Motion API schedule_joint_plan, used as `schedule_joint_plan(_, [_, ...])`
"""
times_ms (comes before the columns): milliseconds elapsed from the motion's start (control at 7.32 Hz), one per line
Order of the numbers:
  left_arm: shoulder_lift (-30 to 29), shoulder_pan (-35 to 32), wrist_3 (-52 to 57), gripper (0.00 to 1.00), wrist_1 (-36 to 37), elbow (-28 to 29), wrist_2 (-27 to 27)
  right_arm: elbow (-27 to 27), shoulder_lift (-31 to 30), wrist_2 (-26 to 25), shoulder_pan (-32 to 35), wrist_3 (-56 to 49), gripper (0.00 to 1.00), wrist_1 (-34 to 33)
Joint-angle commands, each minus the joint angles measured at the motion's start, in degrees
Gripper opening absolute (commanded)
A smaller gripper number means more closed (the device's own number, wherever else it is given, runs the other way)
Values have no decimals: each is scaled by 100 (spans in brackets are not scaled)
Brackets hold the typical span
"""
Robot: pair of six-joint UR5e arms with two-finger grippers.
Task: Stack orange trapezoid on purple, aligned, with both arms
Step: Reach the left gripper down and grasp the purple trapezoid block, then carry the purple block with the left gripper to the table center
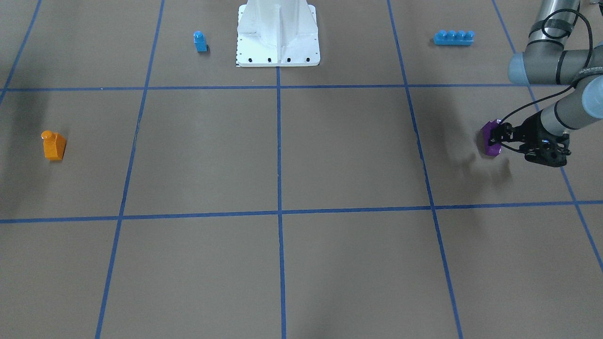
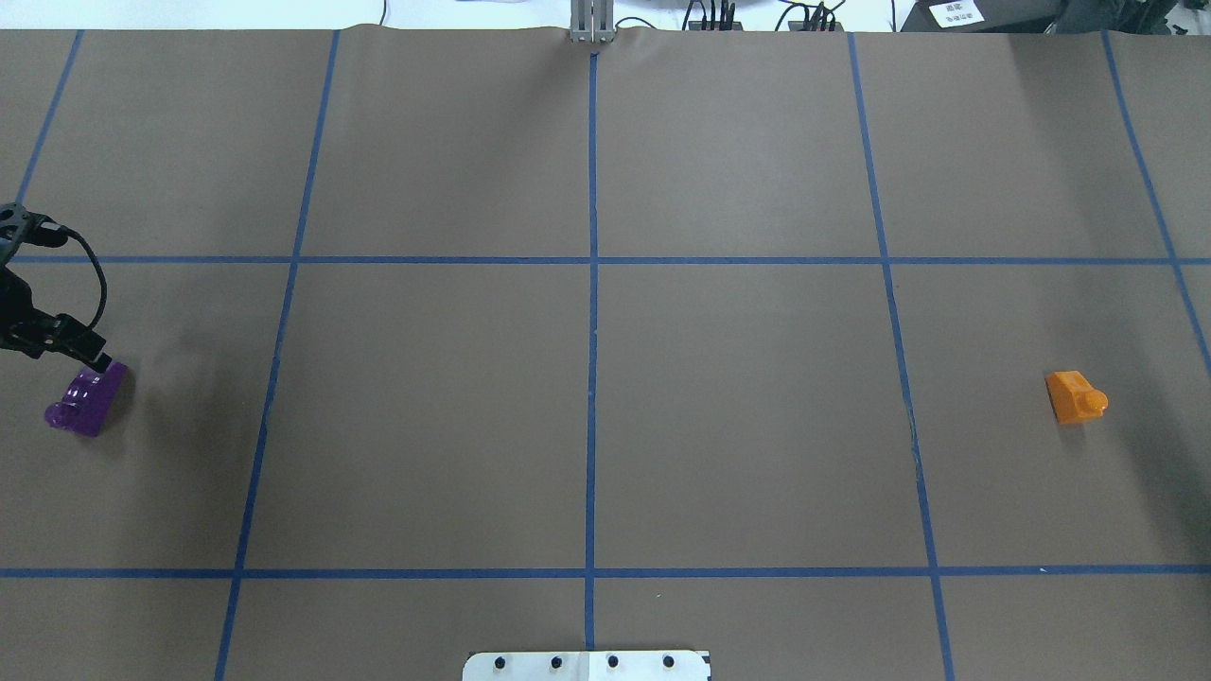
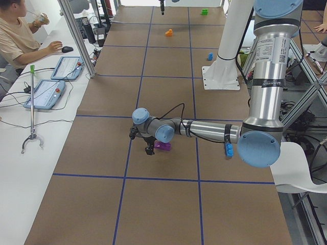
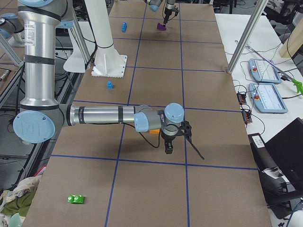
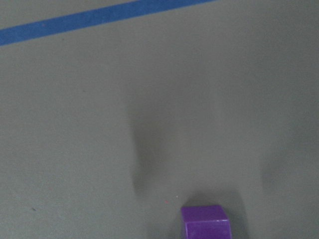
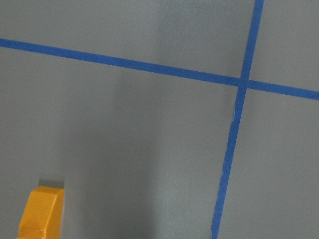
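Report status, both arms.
Left end effector at the purple, gripper open. Right end effector near orange trapezoid, gripper open. Blocks far apart, unstacked. Small blue block and long blue brick off the line between them.

Overhead and front views look steeply down from opposite sides, sharing the purple block (image 2: 83, 405).

- The near, right gripper (image 4: 168, 147) points down, with an orange block (image 4: 154, 133) partly hidden just behind its wrist.
- The far left gripper (image 4: 164, 21) hangs close by the purple block (image 4: 161, 27).
- A green block (image 4: 75, 199) lies well apart.
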Motion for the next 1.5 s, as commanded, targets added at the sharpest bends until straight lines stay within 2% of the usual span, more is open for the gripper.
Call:
schedule_joint_plan(0, [121, 309, -120, 100, -15, -187, 54, -17, 0, 3, -56, 0, 100, 0])
schedule_joint_plan(137, [261, 397, -182, 100, -15, -293, 63, -17, 0, 3, -99, 0, 100, 0])
schedule_joint_plan(273, [532, 398, -192, 92, -6, -650, 63, -26, 0, 38, -143, 0, 100, 0])
schedule_joint_plan(410, [752, 407, -209, 38, 2, -837, 72, -26, 0, 38, -161, 0, 100, 0])
schedule_joint_plan(547, [815, 416, -296, 7, 2, -847, 80, -35, 0, 38, -187, 0, 100, 0])
schedule_joint_plan(683, [807, 459, -637, 0, 2, -865, 89, -35, 8, 38, -196, 0, 100, -9])
schedule_joint_plan(820, [772, 556, -1240, 0, -6, -917, 237, -35, 8, 38, -222, 0, 100, -9])
schedule_joint_plan(1094, [693, 565, -1607, 0, 212, -1669, 186, -44, 35, 29, -223, 0, 100, -9])
schedule_joint_plan(1230, [84, 565, -1938, 0, 735, -1882, 177, -35, 43, 29, -223, 0, 100, -9])
schedule_joint_plan(1367, [-827, 600, -2419, 0, 1324, -1928, 186, 9, 52, 29, -223, 9, 100, 0])
